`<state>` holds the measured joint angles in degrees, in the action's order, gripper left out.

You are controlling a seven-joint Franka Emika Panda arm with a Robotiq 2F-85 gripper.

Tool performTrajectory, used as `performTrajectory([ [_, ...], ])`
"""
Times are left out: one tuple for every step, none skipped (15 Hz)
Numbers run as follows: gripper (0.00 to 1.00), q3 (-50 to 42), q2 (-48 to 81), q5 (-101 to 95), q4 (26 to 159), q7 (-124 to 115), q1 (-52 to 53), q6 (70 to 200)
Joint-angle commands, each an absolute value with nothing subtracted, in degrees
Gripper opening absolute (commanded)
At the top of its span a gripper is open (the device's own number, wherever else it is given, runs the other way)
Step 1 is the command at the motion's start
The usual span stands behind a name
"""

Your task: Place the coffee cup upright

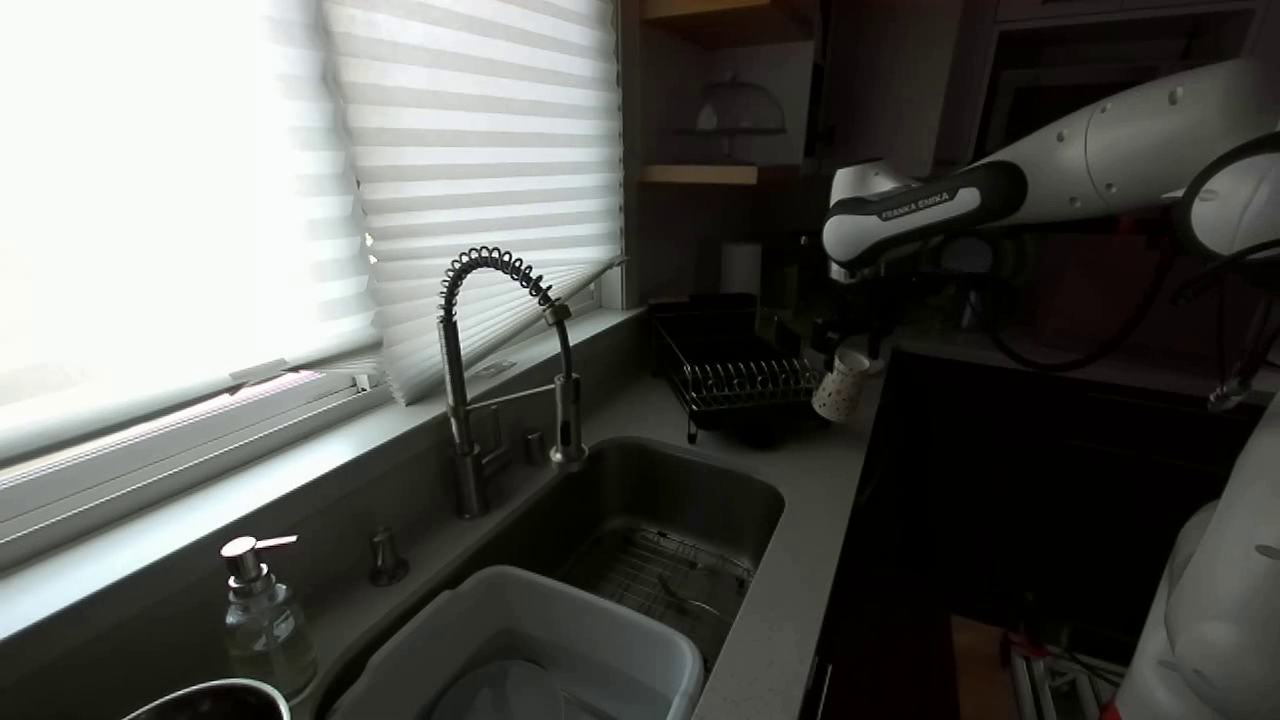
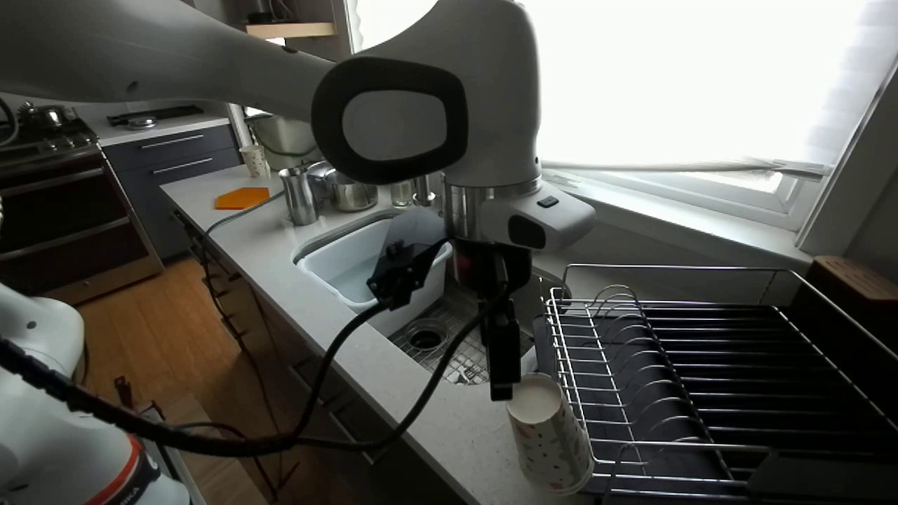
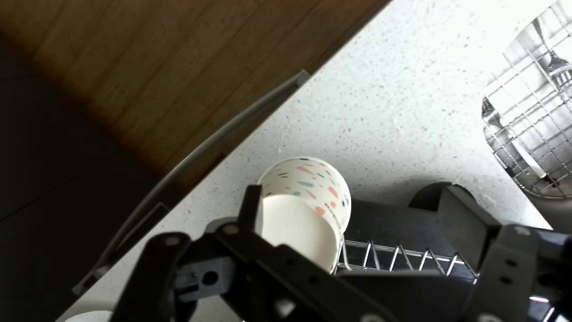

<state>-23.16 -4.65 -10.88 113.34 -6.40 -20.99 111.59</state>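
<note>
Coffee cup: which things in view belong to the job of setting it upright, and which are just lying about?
For the job:
coffee cup beside the dish rack
gripper

Lying about:
dish rack
large tub
pump bottle
orange mat
forks
steel pitcher
far paper cup

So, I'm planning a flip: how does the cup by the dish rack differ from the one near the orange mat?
The rack cup is base up; the far cup looks upright, wider end up. The end effector is close by the rack cup, well away from the far cup. Both are pale, tapered and speckled.
</note>
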Motion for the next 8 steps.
performTrajectory([
  [1.0, -22.83, -3.8, -10.17, 112.53, -5.78, -21.45, 111.35],
  [1.0, -22.86, -3.42, -9.95, 112.19, -5.5, -21.45, 111.34],
  [1.0, -22.86, -3.25, -9.87, 112.02, -5.42, -21.44, 111.34],
  [1.0, -22.86, -3.24, -9.85, 112.0, -5.41, -21.44, 111.34],
  [1.0, -22.87, -3.24, -9.84, 111.99, -5.39, -21.45, 111.34],
  [1.0, -22.88, -3.24, -9.84, 111.99, -5.38, -21.45, 111.34],
  [1.0, -22.92, -3.01, -10.19, 112.1, -5.66, -21.54, 112.07],
  [1.0, -23.1, -2.77, -9.64, 111.98, -4.78, -21.64, 112.4],
])
